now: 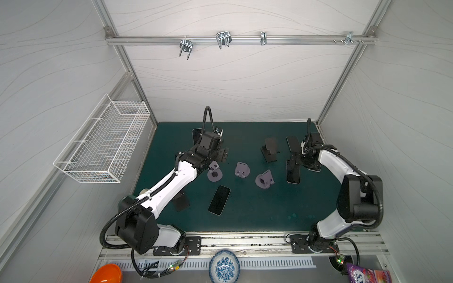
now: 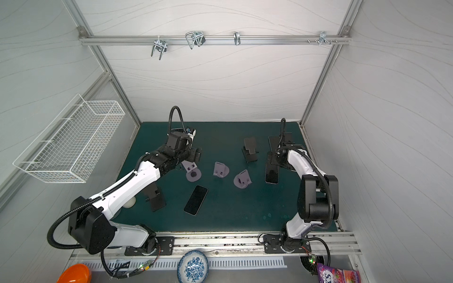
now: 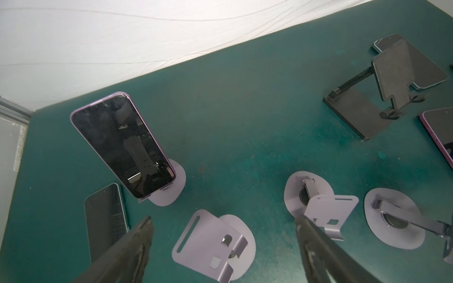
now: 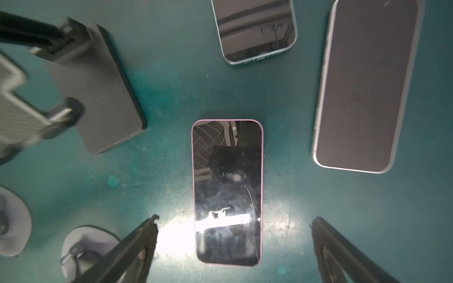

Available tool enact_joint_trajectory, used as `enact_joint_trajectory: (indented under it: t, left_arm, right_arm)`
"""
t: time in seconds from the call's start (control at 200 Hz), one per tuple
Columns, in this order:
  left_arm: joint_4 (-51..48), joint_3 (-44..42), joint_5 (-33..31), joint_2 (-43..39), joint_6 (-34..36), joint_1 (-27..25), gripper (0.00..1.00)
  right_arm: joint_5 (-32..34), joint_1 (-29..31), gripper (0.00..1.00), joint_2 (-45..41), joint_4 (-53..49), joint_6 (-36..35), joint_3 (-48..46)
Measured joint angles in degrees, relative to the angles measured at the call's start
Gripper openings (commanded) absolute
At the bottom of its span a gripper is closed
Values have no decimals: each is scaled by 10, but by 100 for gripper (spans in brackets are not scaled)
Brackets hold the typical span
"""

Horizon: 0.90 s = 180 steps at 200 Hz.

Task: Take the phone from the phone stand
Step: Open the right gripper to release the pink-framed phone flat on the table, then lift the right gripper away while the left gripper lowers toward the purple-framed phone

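Note:
A purple-edged phone leans upright on a lilac phone stand near the mat's back left corner. In both top views my left wrist hides most of that phone. My left gripper is open and empty, short of the phone, hovering over an empty lilac stand. The left gripper shows in a top view too. My right gripper is open above a pink-edged phone lying flat on the mat, apart from it. The right gripper sits at the mat's right side.
Two more empty lilac stands and a black folding stand stand mid-mat. Another black stand sits under my left arm. Loose phones lie flat. A wire basket hangs on the left wall.

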Motion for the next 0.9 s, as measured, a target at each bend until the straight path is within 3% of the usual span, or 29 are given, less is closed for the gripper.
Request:
enact_joint_trajectory:
  t: [0.345,0.9]
  left_arm:
    - [19,35,-25,0,23,15,92]
    - [1,61,-36,-8,3,44,94]
  right_arm:
    - [26,24,94,-91,-24,-31,94]
    - [-1,261,93,-54,-28,-97,266]
